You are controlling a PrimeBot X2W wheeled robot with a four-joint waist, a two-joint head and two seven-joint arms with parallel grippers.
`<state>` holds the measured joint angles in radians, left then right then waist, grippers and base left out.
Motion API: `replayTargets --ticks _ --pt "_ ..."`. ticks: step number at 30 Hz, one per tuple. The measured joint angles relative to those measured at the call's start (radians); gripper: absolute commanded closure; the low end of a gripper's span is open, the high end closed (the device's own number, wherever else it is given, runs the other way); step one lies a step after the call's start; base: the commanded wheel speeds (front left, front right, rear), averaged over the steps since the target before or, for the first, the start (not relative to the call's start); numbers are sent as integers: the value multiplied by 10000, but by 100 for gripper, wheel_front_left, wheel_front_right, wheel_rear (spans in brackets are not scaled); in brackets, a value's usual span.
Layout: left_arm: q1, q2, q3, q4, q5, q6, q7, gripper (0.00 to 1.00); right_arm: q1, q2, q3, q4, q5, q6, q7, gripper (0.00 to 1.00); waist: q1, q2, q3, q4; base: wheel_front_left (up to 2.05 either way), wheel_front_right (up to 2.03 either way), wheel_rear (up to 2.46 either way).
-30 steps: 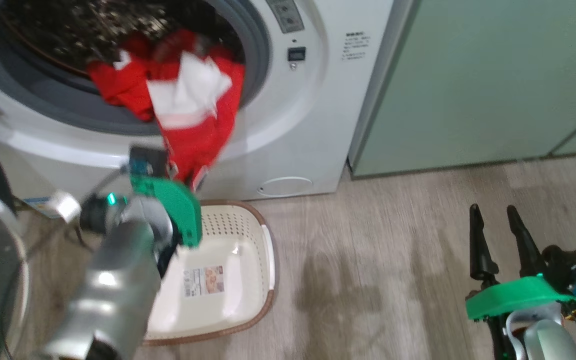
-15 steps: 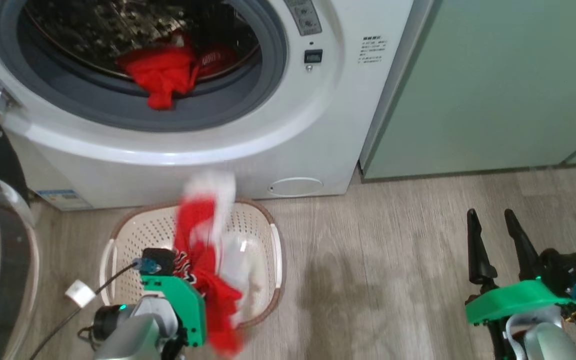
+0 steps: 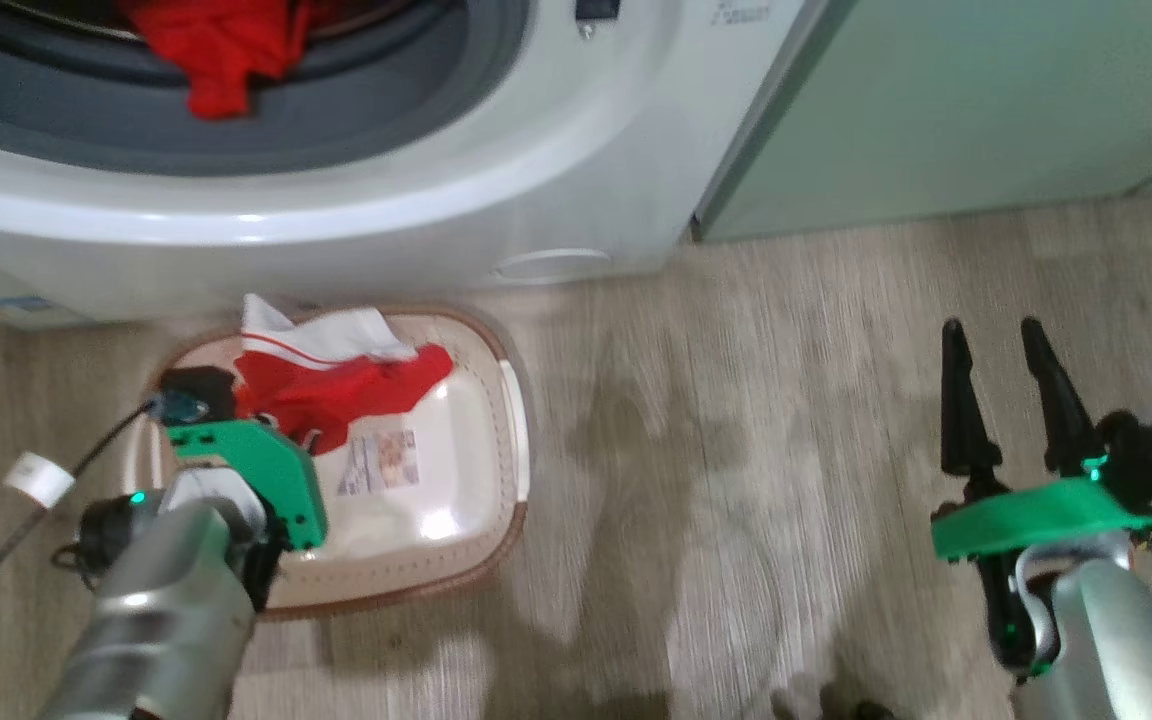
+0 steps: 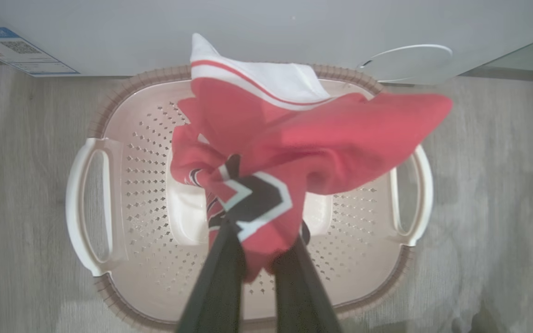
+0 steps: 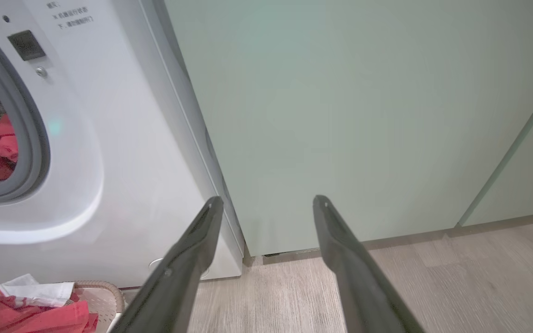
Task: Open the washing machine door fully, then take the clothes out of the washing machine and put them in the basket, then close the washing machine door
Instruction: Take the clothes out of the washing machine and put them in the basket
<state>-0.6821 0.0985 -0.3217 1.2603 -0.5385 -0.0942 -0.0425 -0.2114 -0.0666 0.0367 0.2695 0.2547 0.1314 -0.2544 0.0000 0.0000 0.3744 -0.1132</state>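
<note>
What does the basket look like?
The basket is cream plastic with rounded corners, little holes, a brown braided rim and a white handle at each end. It sits upright on the wooden floor before the washing machine. The red jersey, pinched by the left gripper, hangs over it.

Pale green cabinet fronts (image 5: 340, 115) are standing along the back of the room, a thin seam (image 5: 509, 148) running down between two of the panels (a brownish strip (image 5: 387, 238) is edging their base). In front of the cabinet, grey-brown wood-grain flooring (image 3: 796, 300) is stretching forward, soft even light is washing over it, and blurred shadows (image 3: 636, 440) are pooling there.
</note>
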Motion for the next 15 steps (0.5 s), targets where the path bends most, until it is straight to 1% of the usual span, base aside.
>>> replayTargets --ticks 2,6,9,12,15 --pt "-191 136 73 142 -4 178 125 100 -200 2 10 -38 0 0 0 0 0 0 347 -104 0 0 0" --pt "-454 297 151 242 -104 387 460 100 -674 10 -8 -184 0 0 0 0 0 0 1040 -312 0 0 0" --pt "-639 328 167 297 -134 433 757 100 -970 25 -23 -276 0 0 -2 0 0 0 1545 -458 0 0 0" --pt "-823 364 171 332 -196 612 1020 100 -1175 54 -61 -360 0 0 -10 0 0 0 2021 -572 0 0 0" --pt "-918 422 182 334 -245 696 1218 100 -1331 67 -65 -389 0 0 -10 0 0 0 2434 -663 0 0 0"
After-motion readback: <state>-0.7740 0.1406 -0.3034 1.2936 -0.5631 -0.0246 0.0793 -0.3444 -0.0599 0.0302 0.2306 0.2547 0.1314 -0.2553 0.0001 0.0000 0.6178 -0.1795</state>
